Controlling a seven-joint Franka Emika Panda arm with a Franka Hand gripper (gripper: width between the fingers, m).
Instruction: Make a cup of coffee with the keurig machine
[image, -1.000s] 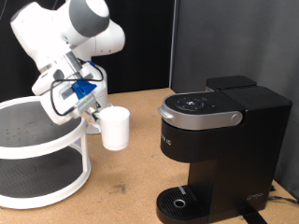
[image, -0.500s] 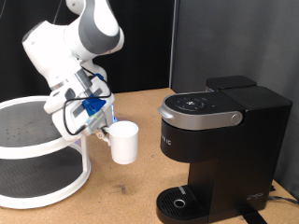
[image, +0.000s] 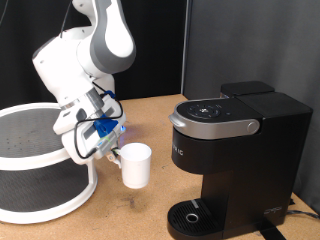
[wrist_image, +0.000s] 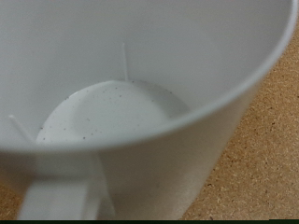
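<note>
The white cup (image: 135, 166) hangs upright in the air, held at its handle side by my gripper (image: 114, 153), which is shut on it. It sits just to the exterior view's left of the black keurig machine (image: 240, 150), above table level and higher than the round drip tray (image: 192, 215). The machine's grey lid handle (image: 212, 126) is down. In the wrist view the cup (wrist_image: 121, 103) fills the picture: its empty inside, its rim and the start of the handle (wrist_image: 51, 201). My fingers do not show there.
A white two-tier round rack (image: 40, 190) stands at the exterior view's left, close behind the arm (image: 85, 60). The tabletop is brown cork (image: 140, 215). A dark wall closes the back.
The arm has carried the cup down and towards the exterior view's right, closer to the machine's front. The machine has not moved.
</note>
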